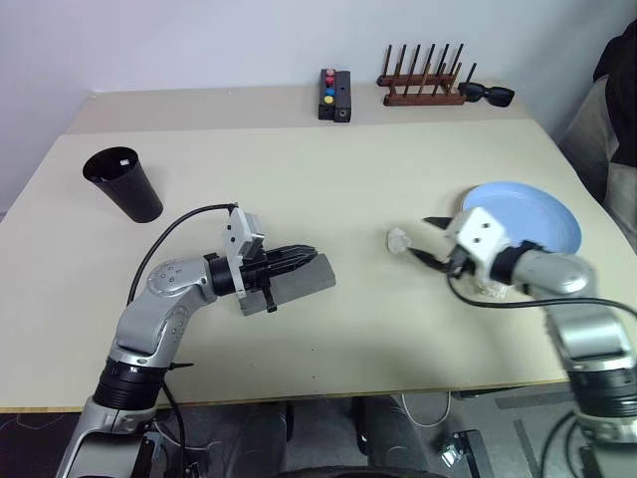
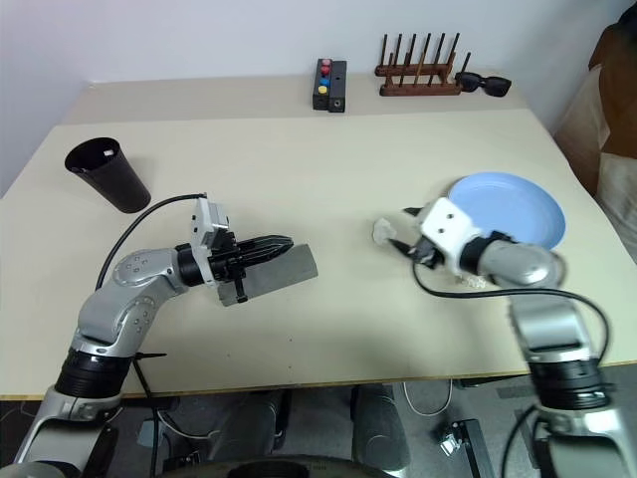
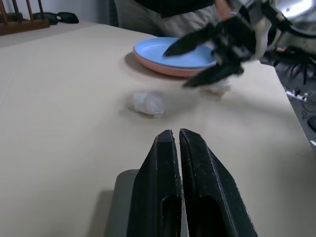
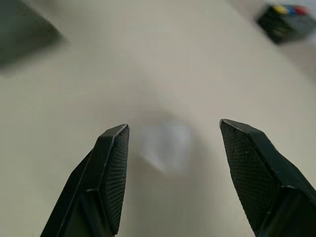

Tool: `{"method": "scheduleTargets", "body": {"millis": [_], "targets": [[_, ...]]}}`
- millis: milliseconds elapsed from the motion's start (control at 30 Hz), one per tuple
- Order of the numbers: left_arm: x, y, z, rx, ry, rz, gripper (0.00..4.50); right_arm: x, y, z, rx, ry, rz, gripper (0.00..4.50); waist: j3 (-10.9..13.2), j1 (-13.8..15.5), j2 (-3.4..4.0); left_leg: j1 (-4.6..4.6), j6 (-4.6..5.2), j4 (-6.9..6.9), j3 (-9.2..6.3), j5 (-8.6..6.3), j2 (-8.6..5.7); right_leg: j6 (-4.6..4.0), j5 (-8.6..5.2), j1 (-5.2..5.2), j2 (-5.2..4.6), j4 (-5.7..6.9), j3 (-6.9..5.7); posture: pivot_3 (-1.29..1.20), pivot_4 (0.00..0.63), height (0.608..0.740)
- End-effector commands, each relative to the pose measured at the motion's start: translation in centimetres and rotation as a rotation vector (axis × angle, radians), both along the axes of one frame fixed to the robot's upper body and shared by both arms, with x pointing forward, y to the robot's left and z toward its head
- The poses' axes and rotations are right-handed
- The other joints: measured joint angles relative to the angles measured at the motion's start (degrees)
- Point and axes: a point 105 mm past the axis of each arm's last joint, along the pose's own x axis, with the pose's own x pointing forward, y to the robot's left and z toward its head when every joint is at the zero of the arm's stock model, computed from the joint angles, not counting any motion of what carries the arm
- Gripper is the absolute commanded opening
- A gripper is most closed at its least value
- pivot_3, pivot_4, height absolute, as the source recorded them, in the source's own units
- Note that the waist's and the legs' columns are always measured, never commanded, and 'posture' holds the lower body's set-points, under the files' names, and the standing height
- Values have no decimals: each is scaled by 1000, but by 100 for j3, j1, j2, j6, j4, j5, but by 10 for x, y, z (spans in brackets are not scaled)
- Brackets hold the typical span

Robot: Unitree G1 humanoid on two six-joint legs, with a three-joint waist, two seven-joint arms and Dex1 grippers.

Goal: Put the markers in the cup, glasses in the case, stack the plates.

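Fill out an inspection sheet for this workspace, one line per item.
Surface: beige table, mostly bare.
Job's things: black cup upright, far left; grey case closed; blue plate stacked on pink plate.
Clutter: small clear crumpled piece; button box, wooden rack, sunglasses at far edge.
Grippers: left claw shut over case; right claw open toward the clear piece.
Cables: black lead on left arm.
Surroundings: white wall.
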Motion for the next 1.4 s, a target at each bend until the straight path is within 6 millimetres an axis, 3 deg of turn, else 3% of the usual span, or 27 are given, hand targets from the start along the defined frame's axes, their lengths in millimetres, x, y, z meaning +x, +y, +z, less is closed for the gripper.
{"method": "scheduleTargets", "body": {"millis": [33,233,367,467,600,633,800,933,1100,1233,1400], "targets": [[-2,3,10,-5,-50,9,138,14,3,3,28,-31,-35,2948,0,12,0,0,0,1,0,0,0,0,0,0,0,-1,0,0,150,739],[-4,7,11,-7,-53,39,138,38,-7,-21,1,-9,-139,2948,-1,5,-2,0,0,-3,-1,0,-1,-1,0,0,0,-1,-1,0,150,739],[-5,9,9,-6,-48,54,138,41,-10,-29,-4,13,-144,2948,-1,-11,-1,1,0,-4,-1,0,-1,-1,0,-2,1,1,0,0,150,739],[-5,10,8,-5,-46,58,138,40,-8,-28,18,14,-131,2124,-1,-13,-1,2,0,-5,-1,0,0,0,0,-2,1,1,0,0,150,739],[-4,10,7,-6,-45,56,138,39,-4,-23,33,-4,-119,107,-1,-12,-2,2,0,-4,-1,0,0,0,0,-1,1,1,0,0,150,739],[-4,9,7,-7,-45,56,138,38,-4,-23,34,-6,-119,42,-1,-11,-1,2,0,-4,-1,0,0,0,0,-2,1,1,0,0,150,739],[-4,6,5,-17,-33,41,138,44,-22,7,28,-140,-225,42,0,-8,0,1,0,-4,-1,0,0,0,0,-2,1,1,0,0,150,739],[-3,0,3,-27,-23,16,138,51,-80,35,-81,-257,-483,42,0,25,0,0,0,-2,0,0,-1,0,0,-2,1,1,0,0,150,739],[1,-7,1,-32,-22,-13,138,39,-129,34,-203,-238,-637,42,-1,20,-1,-3,0,-3,-1,0,-3,0,-1,0,0,-4,0,0,150,739],[5,-12,3,-35,-27,-28,138,30,-146,27,-190,-188,-699,42,-1,-26,1,1,0,-5,2,0,-2,-1,-1,0,0,-3,1,0,150,739],[4,-16,7,-40,-30,-37,138,24,-150,29,-167,-192,-708,2396,-1,-22,2,1,0,-4,2,0,-2,0,0,0,0,-1,1,0,150,739]]}}
